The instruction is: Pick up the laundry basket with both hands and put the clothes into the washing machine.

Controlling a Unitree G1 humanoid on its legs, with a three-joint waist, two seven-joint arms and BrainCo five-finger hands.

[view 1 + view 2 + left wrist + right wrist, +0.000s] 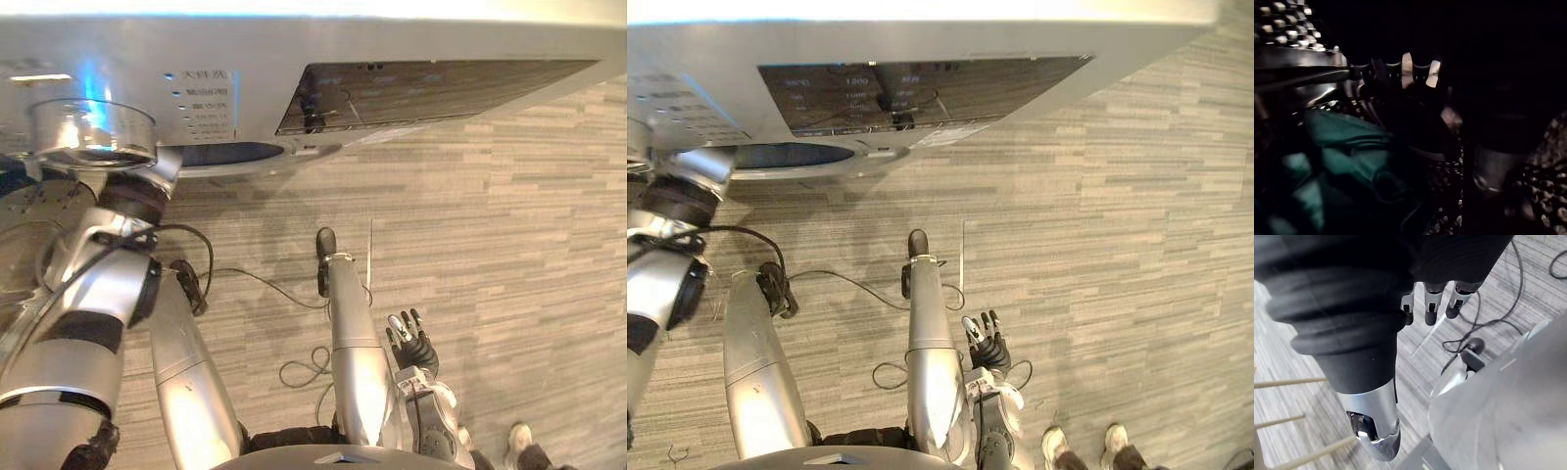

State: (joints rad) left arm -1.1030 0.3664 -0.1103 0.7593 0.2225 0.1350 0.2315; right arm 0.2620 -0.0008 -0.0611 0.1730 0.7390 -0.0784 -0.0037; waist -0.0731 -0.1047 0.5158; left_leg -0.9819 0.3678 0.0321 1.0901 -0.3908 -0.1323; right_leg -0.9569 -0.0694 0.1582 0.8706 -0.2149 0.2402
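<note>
Loading: left hand (1407,68) inside drum (1283,19), by teal clothes (1342,156).
Push them deep before you pull out (its grip is unreadable in the dark); right hand (411,338) hangs, fingers loose.

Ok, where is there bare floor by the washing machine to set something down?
Free: the wide carpet between the washing machine and the person's shoes, on the outer side of the right hand. Crowded: the drum, where teal clothes lie piled.
</note>
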